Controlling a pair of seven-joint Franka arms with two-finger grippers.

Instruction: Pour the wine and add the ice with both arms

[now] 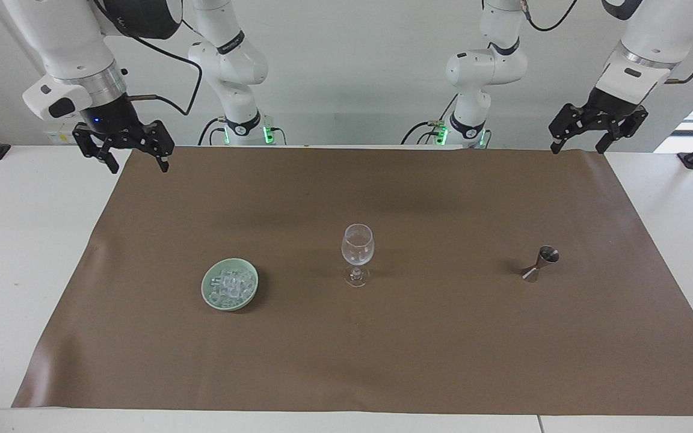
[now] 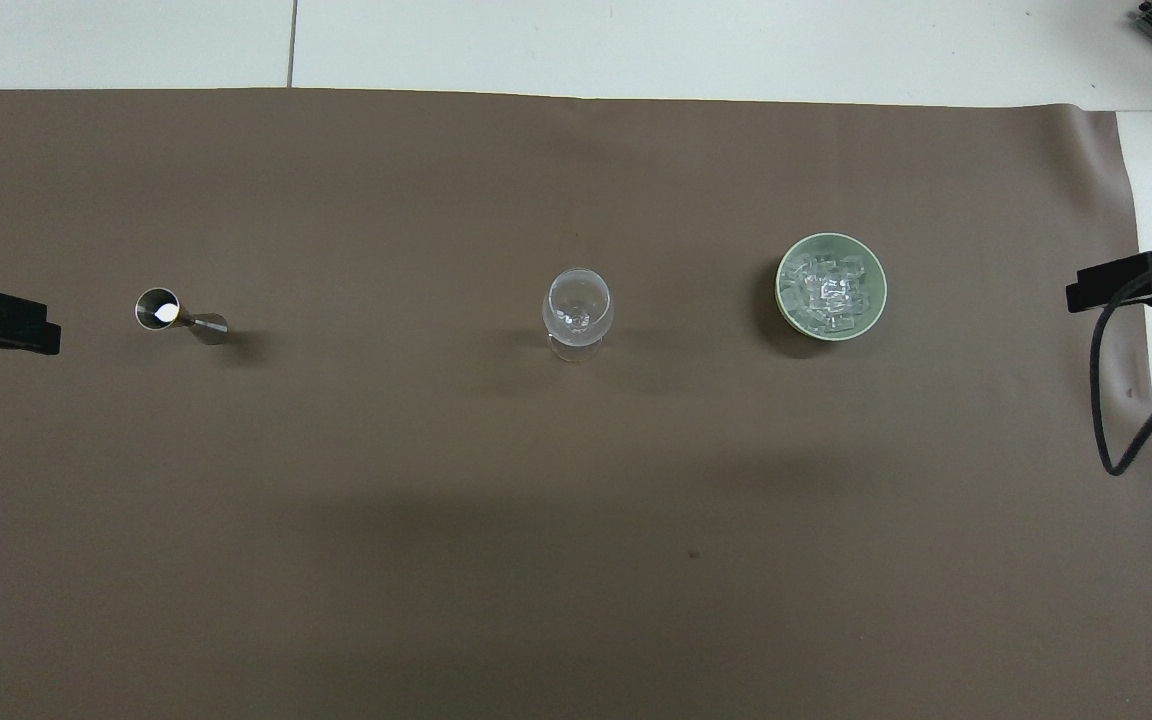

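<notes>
Right gripper (image 1: 124, 149): your claw hangs spread wide, holding nothing, over the mat's edge at the right arm's end; this arm waits.
Left gripper (image 1: 598, 128): likewise spread and holding nothing, over the left arm's end.
Ice (image 1: 230, 285): clear little cubes heaped in a pale green dish (image 1: 208, 287), toward the right arm's end, likely for that arm.
Wine glass (image 1: 357, 252): upright, mid-mat, between dish and jigger.
Jigger (image 1: 540, 263): steel, upright, toward the left arm's end.

Matt brown paper sheet (image 1: 382, 349), clear glossy wine glass (image 1: 358, 246), shiny metal jigger (image 1: 541, 263), glassy ice (image 1: 230, 285), glazed green dish (image 1: 209, 293).
</notes>
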